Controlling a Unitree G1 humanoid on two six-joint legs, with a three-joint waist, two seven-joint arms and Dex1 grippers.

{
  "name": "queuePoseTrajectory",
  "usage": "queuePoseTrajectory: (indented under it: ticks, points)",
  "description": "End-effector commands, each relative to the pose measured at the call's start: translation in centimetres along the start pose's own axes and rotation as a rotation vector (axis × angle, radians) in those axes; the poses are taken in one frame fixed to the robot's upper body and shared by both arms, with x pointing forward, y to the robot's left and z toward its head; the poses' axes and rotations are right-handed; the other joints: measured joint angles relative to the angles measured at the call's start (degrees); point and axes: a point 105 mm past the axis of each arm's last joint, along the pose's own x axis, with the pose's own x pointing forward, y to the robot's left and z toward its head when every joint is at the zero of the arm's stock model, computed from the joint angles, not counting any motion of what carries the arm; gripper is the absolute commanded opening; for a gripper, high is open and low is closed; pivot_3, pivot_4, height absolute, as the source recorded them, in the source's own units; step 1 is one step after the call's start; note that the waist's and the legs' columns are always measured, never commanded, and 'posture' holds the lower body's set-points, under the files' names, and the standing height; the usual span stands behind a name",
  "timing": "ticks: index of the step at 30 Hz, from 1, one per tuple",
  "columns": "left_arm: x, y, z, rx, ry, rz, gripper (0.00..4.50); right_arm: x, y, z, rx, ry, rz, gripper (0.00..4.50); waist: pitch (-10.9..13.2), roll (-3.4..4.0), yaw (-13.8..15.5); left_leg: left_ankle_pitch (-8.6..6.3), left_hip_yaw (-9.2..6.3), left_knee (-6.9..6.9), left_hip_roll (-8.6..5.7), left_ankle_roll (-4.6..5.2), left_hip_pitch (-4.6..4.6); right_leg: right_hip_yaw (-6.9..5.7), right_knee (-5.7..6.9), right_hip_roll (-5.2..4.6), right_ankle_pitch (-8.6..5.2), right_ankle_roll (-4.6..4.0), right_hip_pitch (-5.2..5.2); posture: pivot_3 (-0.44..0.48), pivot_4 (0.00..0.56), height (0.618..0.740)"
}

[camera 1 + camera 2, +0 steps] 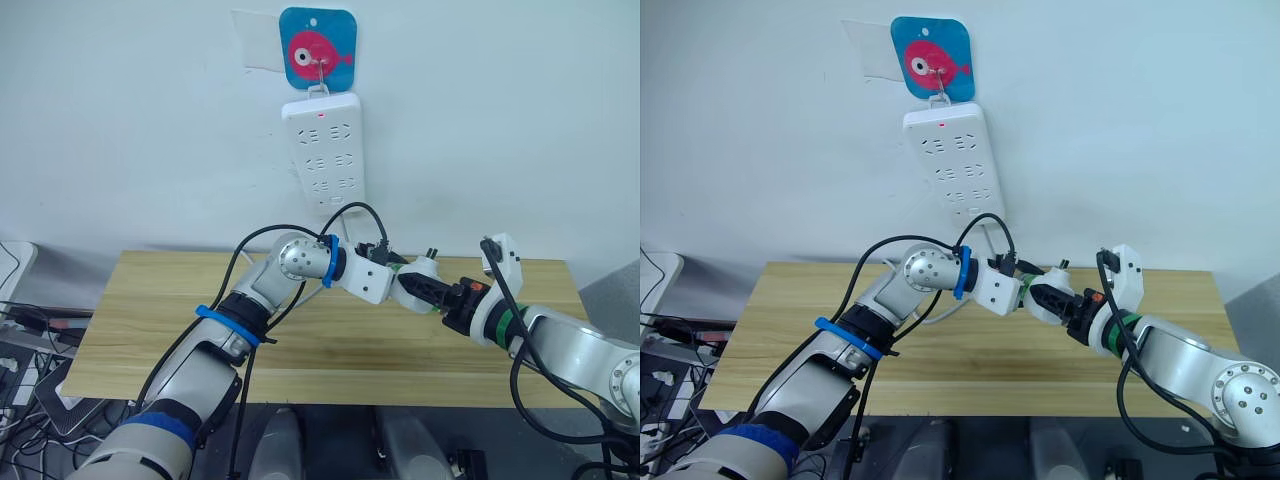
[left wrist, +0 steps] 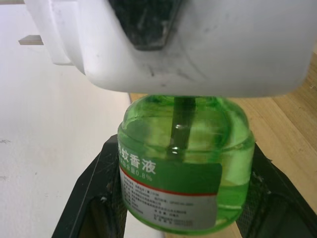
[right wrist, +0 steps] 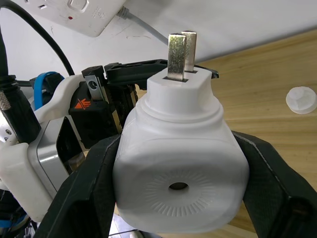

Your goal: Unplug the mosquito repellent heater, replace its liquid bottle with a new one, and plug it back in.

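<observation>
While the right gripper (image 3: 178, 198) clamps the heater (image 3: 181, 168) between its fingers, prongs pointing away from them, the left gripper (image 2: 183, 198) closes on the green bottle (image 2: 185, 163) under it, above the table (image 1: 330, 350), below the power strip (image 1: 325, 150).

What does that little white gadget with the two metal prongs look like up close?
The heater is a small rounded white plastic body with a round vent hole ringed by fine ribs. Two flat metal prongs rise from a collar, plugged into nothing. The right hand grips its sides above the table. A green bottle sits in its underside, gripped by the left hand.
</observation>
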Motion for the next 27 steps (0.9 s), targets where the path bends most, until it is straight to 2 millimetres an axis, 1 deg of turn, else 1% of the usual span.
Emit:
queuePoseTrajectory:
  ticks: [1, 3, 6, 7, 8, 10, 12, 13, 15, 17, 18, 20, 23, 25, 27]
  points:
    - [0.1, 0.8, 1.0, 0.044, -0.029, 0.015, 2.22, -0.3, 1.3, 0.1, -0.013, -0.002, 0.061, 2.97, 0.0, 0.0, 0.0, 0.0, 0.0, 0.0, 0.0, 0.0, 0.0, 0.0, 0.0, 0.0, 0.0, 0.0, 0.0, -0.12, 0.225, 0.74]
    - [0.1, 0.8, 0.9, 0.03, -0.03, 0.02, 2.22, -0.5, 1.3, 0.4, -0.063, 0.007, 0.071, 2.97, 0.0, 0.0, 0.0, 0.0, 0.0, -0.01, 0.0, 0.0, 0.0, 0.0, 0.0, 0.0, 0.0, 0.0, 0.0, -0.12, 0.225, 0.74]
    - [0.1, 0.6, 0.7, 0.018, -0.033, 0.027, 2.22, -1.3, 1.7, 0.7, -0.1, -0.001, 0.103, 4.0, 0.0, 0.0, 0.03, 0.0, 0.03, 0.0, -0.03, 0.0, 0.0, 0.01, -0.02, -0.03, 0.0, 0.0, 0.0, -0.121, 0.216, 0.74]
    - [0.0, 0.6, 0.7, 0.013, -0.037, 0.037, 2.22, -1.7, 1.7, 0.8, -0.13, 0.0, 0.104, 4.29, -0.01, 0.01, 0.02, 0.0, 0.01, 0.0, -0.02, 0.0, -0.01, -0.01, -0.02, -0.03, 0.0, 0.0, 0.0, -0.124, 0.214, 0.74]
    - [0.0, 0.6, 0.6, 0.003, -0.041, 0.045, 2.22, -2.1, 1.8, 0.8, -0.162, 0.004, 0.101, 4.46, -0.01, 0.02, 0.05, 0.0, -0.01, -0.01, -0.02, 0.0, 0.0, -0.02, -0.01, -0.02, 0.0, 0.0, 0.0, -0.13, 0.213, 0.74]
    - [0.1, 0.5, 0.4, -0.037, -0.047, 0.056, 2.22, -3.0, 1.9, 0.4, -0.242, 0.031, 0.083, 4.46, -0.03, 0.05, 0.1, 0.0, -0.02, -0.02, -0.02, 0.0, -0.02, -0.03, -0.03, -0.02, 0.0, 0.0, 0.0, -0.136, 0.209, 0.74]
    - [0.3, 0.3, 0.3, -0.12, -0.073, 0.077, 2.22, -3.9, 1.9, -0.4, -0.338, 0.071, 0.057, 4.46, -0.04, 0.06, 0.05, 0.0, 0.0, 0.0, -0.02, 0.0, -0.05, -0.03, -0.06, -0.04, 0.0, 0.0, 0.0, -0.147, 0.202, 0.74]
    - [0.4, 0.4, 0.3, -0.188, -0.098, 0.101, 2.22, -4.2, 1.9, -0.7, -0.328, 0.055, 0.046, 4.46, -0.06, 0.09, 0.05, 0.0, 0.0, 0.0, -0.03, 0.0, -0.05, -0.03, -0.05, -0.04, 0.0, 0.0, 0.0, -0.153, 0.199, 0.74]
    - [0.6, 0.6, 0.7, -0.281, -0.158, 0.142, 2.22, -4.6, 2.2, -0.8, -0.329, -0.024, 0.041, 4.46, -0.1, 0.04, 0.05, 0.0, -0.07, 0.01, 0.03, 0.0, -0.08, -0.11, -0.05, -0.01, 0.0, 0.0, 0.0, -0.168, 0.192, 0.74]
    - [0.9, 1.4, 1.5, -0.437, -0.261, 0.214, 2.22, -5.0, 3.0, -1.4, -0.458, -0.094, 0.065, 4.46, -0.16, 0.15, 0.0, 0.01, -0.1, 0.04, 0.01, -0.01, -0.11, -0.14, -0.02, -0.01, 0.0, 0.0, -0.01, -0.18, 0.184, 0.74]
    - [1.1, 1.7, 2.1, -0.484, -0.312, 0.238, 2.22, -5.0, 2.8, -1.8, -0.517, -0.118, 0.059, 4.46, -0.21, 0.24, -0.08, 0.03, -0.08, 0.07, -0.03, -0.05, -0.11, -0.12, -0.01, -0.02, 0.0, 0.0, -0.01, -0.191, 0.181, 0.74]
    - [1.1, 2.3, 2.6, -0.572, -0.373, 0.297, 2.22, -4.9, 2.3, -2.1, -0.542, -0.175, 0.038, 4.46, -0.34, 0.22, -0.17, 0.09, -0.08, 0.16, -0.05, -0.15, -0.1, -0.12, 0.0, -0.04, 0.0, 0.01, -0.01, -0.206, 0.173, 0.74]
    - [0.9, 3.5, 3.3, -0.69, -0.46, 0.376, 2.22, -4.9, 1.6, -1.5, -0.527, -0.321, -0.021, 4.46, -0.74, 0.3, -0.4, 0.13, -0.08, 0.2, -0.03, -0.22, -0.06, -0.12, 0.04, 0.0, 0.0, 0.03, 0.01, -0.217, 0.167, 0.74]
    - [0.7, 4.0, 3.5, -0.754, -0.496, 0.425, 2.22, -4.6, 1.7, -1.4, -0.57, -0.382, -0.036, 4.46, -1.29, 0.41, -0.86, 0.14, -0.04, 0.21, -0.03, -0.25, -0.02, -0.06, 0.05, 0.01, -0.01, 0.05, 0.02, -0.223, 0.164, 0.74]
    - [0.8, 4.1, 4.1, -0.787, -0.529, 0.442, 2.22, -4.3, 2.0, -1.0, -0.597, -0.453, -0.062, 4.46, -1.76, 0.38, -1.51, 0.14, 0.06, 0.2, -0.04, -0.25, 0.08, 0.06, 0.06, 0.01, -0.07, 0.2, 0.06, -0.226, 0.16, 0.74]
